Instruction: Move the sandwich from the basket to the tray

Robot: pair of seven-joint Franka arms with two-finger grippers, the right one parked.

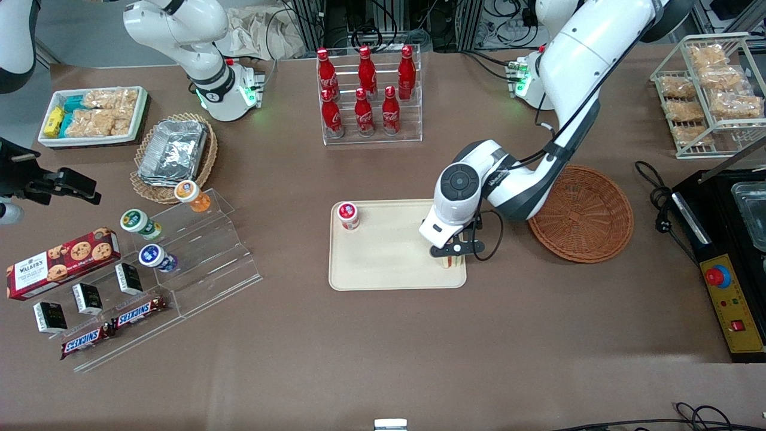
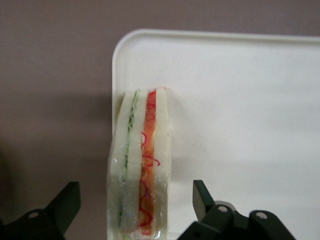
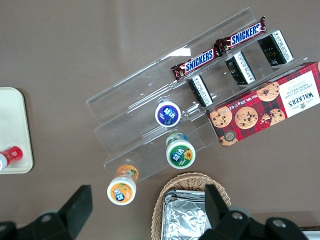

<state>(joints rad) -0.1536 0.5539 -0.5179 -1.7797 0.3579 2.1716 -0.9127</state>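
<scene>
1. The sandwich (image 2: pixel 140 165) stands on its edge on the cream tray (image 1: pixel 383 263), right by the tray's rim, at the corner nearest the round brown basket (image 1: pixel 589 215).
2. The basket looks bare inside, so the carry seems done.
3. The gripper (image 2: pixel 135 207) sits just above the sandwich. Its 2 fingers (image 2: pixel 200 197) are spread apart, 1 on each side, and neither one touches the bread.
4. The sandwich has white bread with green, orange and red filling showing at the cut edge. A thin clear wrap seems to cover it.
5. I think it is light and soft. A hard squeeze could squash the bread or push the filling out.
6. The wrap may be a bit slippery, so a firm but gentle hold would be best.
7. A good place to hold it is on the 2 flat bread sides, near the middle, not on the thin tip.
8. Standing up so close to the rim, it could tip over if bumped.
9. A small red-lidded cup (image 1: pixel 348 215) also stands on the tray, well apart from the sandwich.
</scene>
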